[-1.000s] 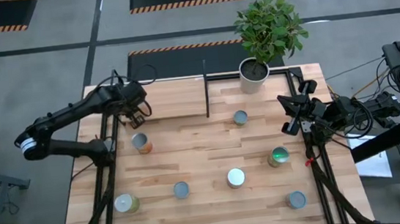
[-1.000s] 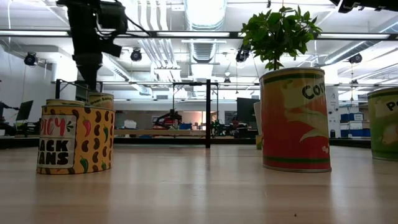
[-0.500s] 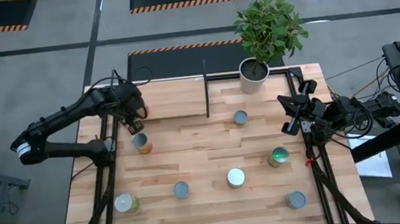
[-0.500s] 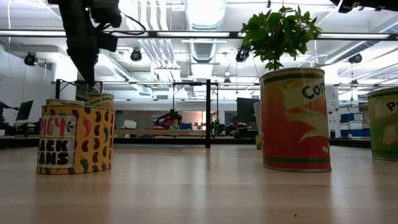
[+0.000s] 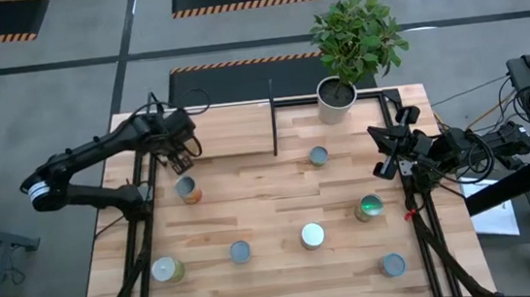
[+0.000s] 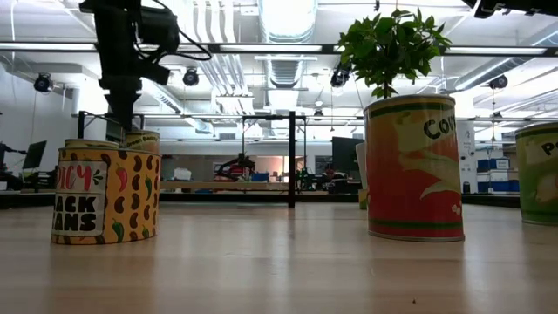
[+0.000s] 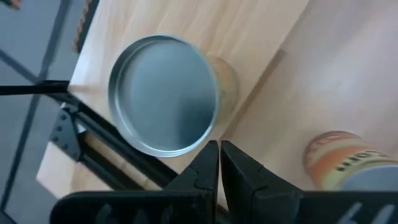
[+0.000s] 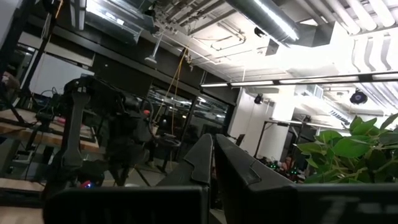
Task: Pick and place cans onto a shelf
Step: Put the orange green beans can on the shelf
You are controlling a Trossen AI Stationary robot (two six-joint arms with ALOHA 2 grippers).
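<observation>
Over on the left side of the light wooden surface (image 5: pixel 270 197), the left gripper (image 5: pixel 180 158) hangs just above and behind a short metal can with a silvery top and an orange-tan label (image 5: pixel 187 189), not touching it; the left wrist view has its two dark fingers (image 7: pixel 208 169) pressed together with nothing between them, and another can's top (image 7: pixel 163 94) sits right past the tips. The right gripper (image 5: pixel 383 153) is parked out at the right edge of the surface, fingers (image 8: pixel 205 158) together too and holding nothing, pointed out at the room. The rest of the cans are all scattered on the surface: a blue-grey topped one (image 5: pixel 318 156) near the middle back, a greenish-topped one (image 5: pixel 369 207) on the right, a bright white-topped one (image 5: pixel 312 235) near it, another blue-grey one (image 5: pixel 241 251) to its left, a pale yellowish one (image 5: pixel 166 269) at the front left corner, and one more grey one (image 5: pixel 391 265) at the front right. The shelf with the light-wood panel and thin black posts (image 5: pixel 273 118) runs along the back edge and I see one can on it. A white pot with a leafy green plant (image 5: pixel 336 99) stands at the back right. From the low view you get a yellow patterned can (image 6: pixel 106 194) and a red-and-tan one (image 6: pixel 413 167) up close.
</observation>
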